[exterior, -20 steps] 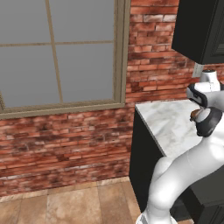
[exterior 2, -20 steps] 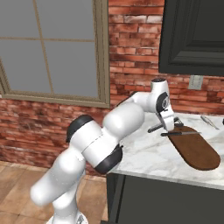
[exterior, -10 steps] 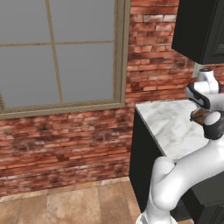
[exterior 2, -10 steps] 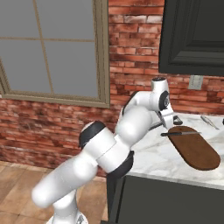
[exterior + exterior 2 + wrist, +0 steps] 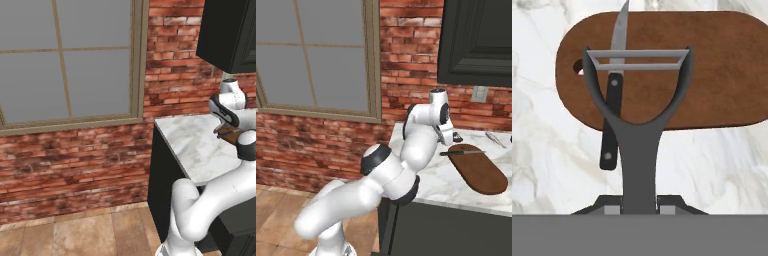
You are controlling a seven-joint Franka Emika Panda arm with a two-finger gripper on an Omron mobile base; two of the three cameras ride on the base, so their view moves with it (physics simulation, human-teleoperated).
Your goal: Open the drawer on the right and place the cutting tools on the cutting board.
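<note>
Gripping a dark grey Y-shaped peeler [image 5: 637, 115] by its handle, the tool [image 5: 639, 207] hangs above the white-grey marble worktop [image 5: 712, 165]. Beyond it, from left to right, the black-handled silver-bladed knife [image 5: 613, 95] lies across the reddish-brown wooden cutting board [image 5: 712, 75], near the board's rounded end, its handle overhanging the edge.

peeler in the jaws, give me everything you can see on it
The peeler is a dark grey Y-shaped tool: a straight handle that forks into two arms, with a thin silver blade bar across the top. It looks like plastic with a metal blade. The shut jaws pinch the handle's base. In the hand view it hangs over the cutting board, its fork overlapping the knife below.
</note>
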